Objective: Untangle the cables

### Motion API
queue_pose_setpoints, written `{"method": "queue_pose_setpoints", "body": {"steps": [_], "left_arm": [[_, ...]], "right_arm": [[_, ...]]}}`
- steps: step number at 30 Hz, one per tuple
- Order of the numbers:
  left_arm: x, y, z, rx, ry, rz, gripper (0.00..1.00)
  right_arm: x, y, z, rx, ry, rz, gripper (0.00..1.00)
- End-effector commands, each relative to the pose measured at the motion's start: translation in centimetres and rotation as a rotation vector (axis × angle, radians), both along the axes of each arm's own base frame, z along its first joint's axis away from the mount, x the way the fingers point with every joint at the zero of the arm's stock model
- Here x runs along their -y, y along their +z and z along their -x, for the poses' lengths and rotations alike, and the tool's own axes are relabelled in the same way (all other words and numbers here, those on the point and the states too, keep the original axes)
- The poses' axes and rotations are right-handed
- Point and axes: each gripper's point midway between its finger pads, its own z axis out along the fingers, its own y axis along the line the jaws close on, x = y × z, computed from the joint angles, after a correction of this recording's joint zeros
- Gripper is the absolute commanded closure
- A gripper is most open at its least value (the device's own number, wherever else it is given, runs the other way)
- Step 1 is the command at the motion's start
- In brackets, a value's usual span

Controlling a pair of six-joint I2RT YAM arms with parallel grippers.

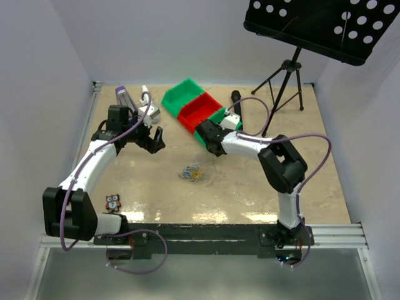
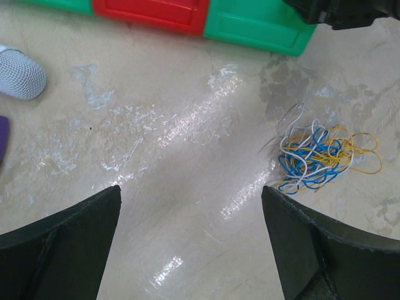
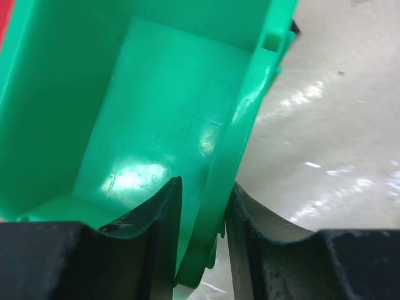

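Note:
The cables (image 1: 191, 171) lie as a small tangle of thin blue, yellow and white loops on the table's middle. In the left wrist view the cables (image 2: 322, 156) sit just beyond the right fingertip. My left gripper (image 1: 150, 142) hovers to their left, open, with only bare table between its fingers (image 2: 190, 187). My right gripper (image 1: 203, 134) is at the near green bin (image 1: 219, 116), away from the tangle. In the right wrist view it (image 3: 203, 187) straddles the wall of that green bin (image 3: 156, 112), one finger inside and one outside, closing on the wall.
A red bin (image 1: 199, 111) and a second green bin (image 1: 183, 94) stand in a row behind. A black microphone (image 1: 236, 100), a white-headed microphone (image 2: 19, 74), an owl toy (image 1: 112, 202) and a music stand's tripod (image 1: 287, 81) are around.

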Motion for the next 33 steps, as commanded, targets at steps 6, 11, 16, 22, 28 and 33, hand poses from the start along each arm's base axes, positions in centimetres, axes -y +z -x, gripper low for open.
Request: {"method": "queue_pose_setpoints", "body": {"steps": [6,11,16,22,28,33], "left_arm": [[0.2,2.5,-0.1,0.093,-0.051,-0.033,0.0],[0.2,2.1,0.2,0.097,-0.06,-0.053,0.0],[0.8,1.7,0.8,0.092,-0.098,-0.057,0.0],[3.7,0.7,2.8,0.074,-0.216,-0.065,0.0],[6.6,-2.4,5.5,0.03,-0.358,-0.136,0.0],[8.1,-5.5,6.5,-0.023,-0.436,-0.171,0.0]], "right_arm": [[4.4,3.0,4.2,0.068,0.044,0.038,0.72],[5.7,3.6,6.0,0.064,0.091,0.069,0.79],[7.2,3.8,7.6,0.064,0.098,0.082,0.76],[6.2,5.4,6.9,0.082,0.15,0.081,0.74],[5.1,4.4,6.9,0.029,0.222,0.093,0.39],[4.7,5.7,8.1,0.051,0.243,-0.001,0.32]]}}
